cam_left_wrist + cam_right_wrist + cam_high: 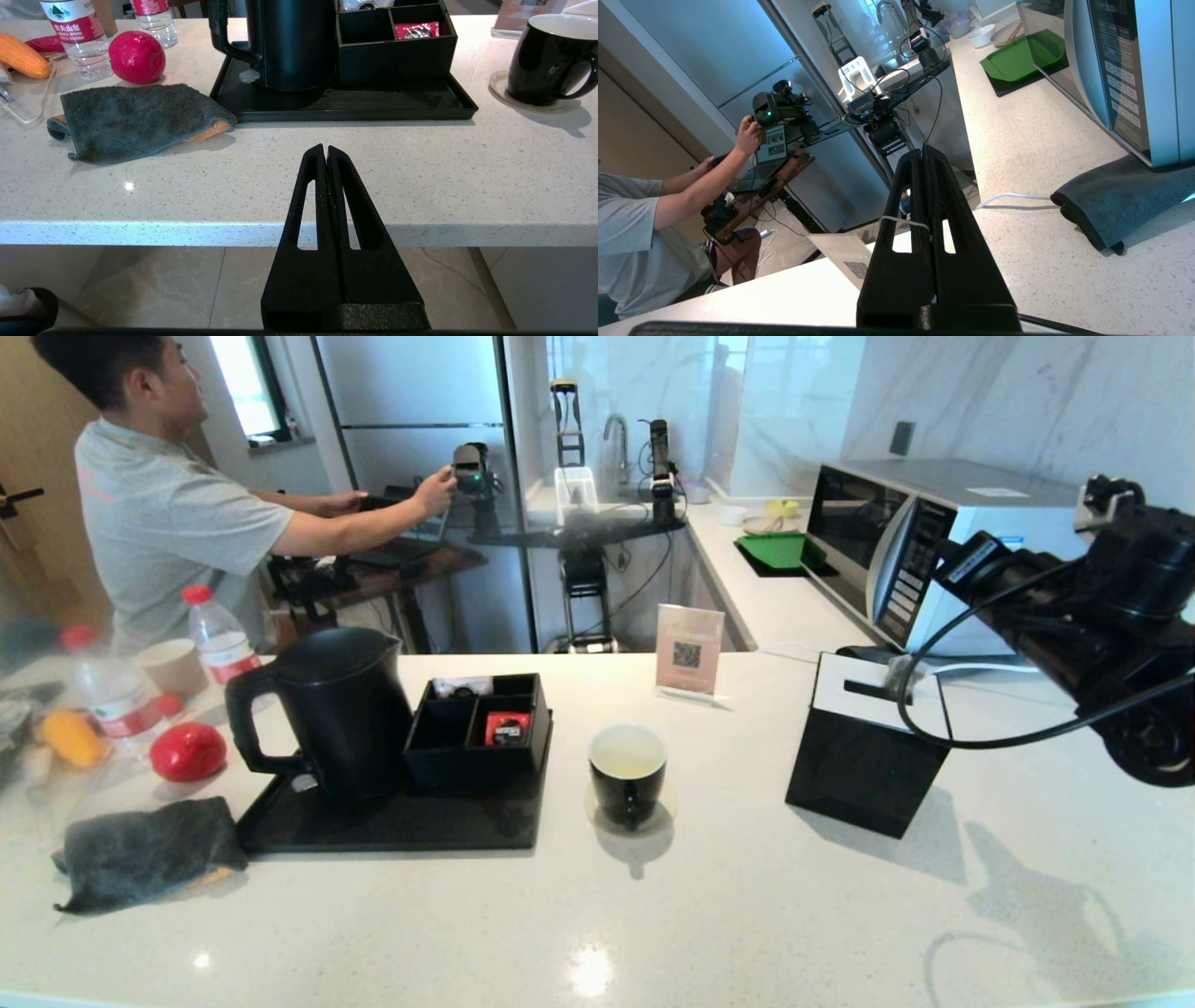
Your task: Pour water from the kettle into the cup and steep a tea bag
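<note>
Kettle stands upright on black tray at robot's left, loop handle facing left, spout side toward compartment box; cup on a saucer just right of tray, centre of counter; pale inside, can't tell if any water is in it.

L gripper clenched on nothing, hanging off the counter's near edge, low; kettle lies ahead and slightly left of it, cup ahead-right; so L arm looks much the nearer for the handle, and the grab turns on that handle being vertical and open to the left.

R gripper raised high at right, above tissue box, pointing toward the far kitchen; clamped, with a thin white string across its fingers; the tea bag's; the pouch itself is visible in head view.

Kettle top cut off in L wrist view; red packet in box; L fingertips out of head view.
</note>
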Motion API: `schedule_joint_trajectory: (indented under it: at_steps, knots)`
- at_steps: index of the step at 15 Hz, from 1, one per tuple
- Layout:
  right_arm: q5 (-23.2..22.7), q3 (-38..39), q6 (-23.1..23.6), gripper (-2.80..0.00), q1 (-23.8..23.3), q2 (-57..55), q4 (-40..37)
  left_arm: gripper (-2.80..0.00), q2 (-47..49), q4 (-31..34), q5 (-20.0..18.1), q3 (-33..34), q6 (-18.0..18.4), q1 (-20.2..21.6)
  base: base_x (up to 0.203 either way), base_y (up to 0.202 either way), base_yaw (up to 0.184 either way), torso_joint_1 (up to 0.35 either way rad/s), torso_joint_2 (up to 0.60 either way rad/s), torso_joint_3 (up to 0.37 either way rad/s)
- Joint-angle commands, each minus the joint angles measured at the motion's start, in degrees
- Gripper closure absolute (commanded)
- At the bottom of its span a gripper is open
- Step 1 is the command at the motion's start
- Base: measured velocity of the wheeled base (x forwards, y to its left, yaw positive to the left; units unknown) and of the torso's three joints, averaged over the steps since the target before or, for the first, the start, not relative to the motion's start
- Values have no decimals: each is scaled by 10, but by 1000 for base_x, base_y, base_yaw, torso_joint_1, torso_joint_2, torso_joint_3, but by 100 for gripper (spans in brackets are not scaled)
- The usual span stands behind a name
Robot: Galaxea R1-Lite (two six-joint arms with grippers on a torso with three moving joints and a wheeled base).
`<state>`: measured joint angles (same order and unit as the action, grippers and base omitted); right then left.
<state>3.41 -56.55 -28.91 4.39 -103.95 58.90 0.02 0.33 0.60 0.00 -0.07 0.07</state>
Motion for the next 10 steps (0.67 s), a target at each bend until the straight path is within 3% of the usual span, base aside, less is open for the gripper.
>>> schedule_joint_trajectory:
  at_steps: [1, 7, 10]
  knots:
    - [0, 6, -2, 0, 9, 1, 5, 0, 0, 0, 0, 0, 0, 0, 0, 0, 0, 0, 0, 0]
    - [2, 55, 0, 0, 47, 3, 11, 0, 0, 0, 0, 0, 0, 0, 0, 0, 0, 0, 0, 0]
    - [2, 100, 0, 0, 60, -17, 59, 0, 0, 0, 0, 0, 0, 0, 0, 0, 0, 0, 0, 0]
